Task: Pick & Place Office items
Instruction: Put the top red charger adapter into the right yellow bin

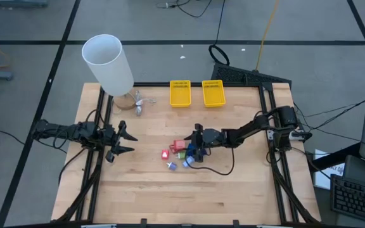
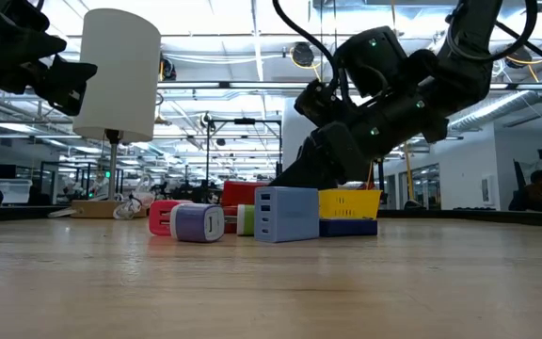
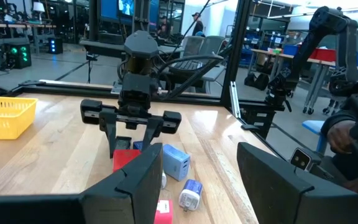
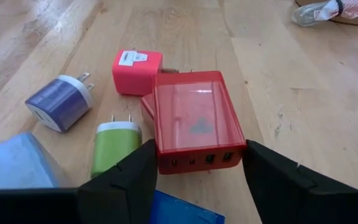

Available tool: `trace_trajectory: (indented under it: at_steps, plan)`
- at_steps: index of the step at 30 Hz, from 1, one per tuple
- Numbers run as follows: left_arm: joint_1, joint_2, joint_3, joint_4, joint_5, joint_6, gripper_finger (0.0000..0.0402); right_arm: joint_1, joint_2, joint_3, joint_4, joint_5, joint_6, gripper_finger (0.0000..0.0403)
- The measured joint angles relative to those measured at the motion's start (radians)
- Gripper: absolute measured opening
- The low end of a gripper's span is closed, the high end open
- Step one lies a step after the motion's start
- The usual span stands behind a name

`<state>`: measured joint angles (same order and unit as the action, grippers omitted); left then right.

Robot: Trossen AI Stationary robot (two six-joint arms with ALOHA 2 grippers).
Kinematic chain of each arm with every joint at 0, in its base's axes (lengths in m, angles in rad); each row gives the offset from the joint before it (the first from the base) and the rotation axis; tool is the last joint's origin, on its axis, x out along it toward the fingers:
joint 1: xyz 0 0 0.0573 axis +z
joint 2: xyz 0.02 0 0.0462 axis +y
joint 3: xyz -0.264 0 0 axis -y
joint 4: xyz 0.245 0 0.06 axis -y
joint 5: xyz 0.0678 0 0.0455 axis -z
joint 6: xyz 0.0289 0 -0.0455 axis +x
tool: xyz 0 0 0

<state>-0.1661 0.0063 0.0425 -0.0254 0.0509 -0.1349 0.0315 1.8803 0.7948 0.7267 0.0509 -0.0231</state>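
A cluster of small charger blocks lies mid-table: a red one (image 4: 194, 121), a pink one (image 4: 135, 71), a purple one (image 4: 58, 102), a green one (image 4: 114, 146) and a light blue one (image 4: 14, 165). My right gripper (image 1: 189, 150) reaches in from the table's right and is shut on the red block (image 1: 181, 146). My left gripper (image 1: 127, 142) waits open at the table's left side, level, with nothing between its fingers (image 3: 135, 180). My right gripper pinches the red block between its two fingers, one on each long side face (image 4: 160, 155), at the end with the ports. The fingers slant down from the table's right and lie along the block. The block sits level and low among the others; whether it is off the table I cannot tell.
Two yellow mesh baskets (image 1: 180, 93) (image 1: 213, 92) stand at the far edge. A tall white cylinder (image 1: 108, 63) stands at the far left corner beside a bundle of cable (image 1: 137, 104). A dark blue item (image 4: 179, 211) lies under my right gripper. Bare wood fills the near half.
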Motion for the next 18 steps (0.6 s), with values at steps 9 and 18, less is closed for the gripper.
trace_trajectory:
  at_steps: [9,18]
  plan:
    - [0.0,0.0,0.0,0.0,0.0,0.0,0.0209,0.0,-0.074,0.0,-0.042,0.0,0.003,0.0203]
    - [0.0,0.0,0.0,0.0,0.0,0.0,0.0209,0.0,-0.174,0.0,-0.159,0.0,0.015,0.0203]
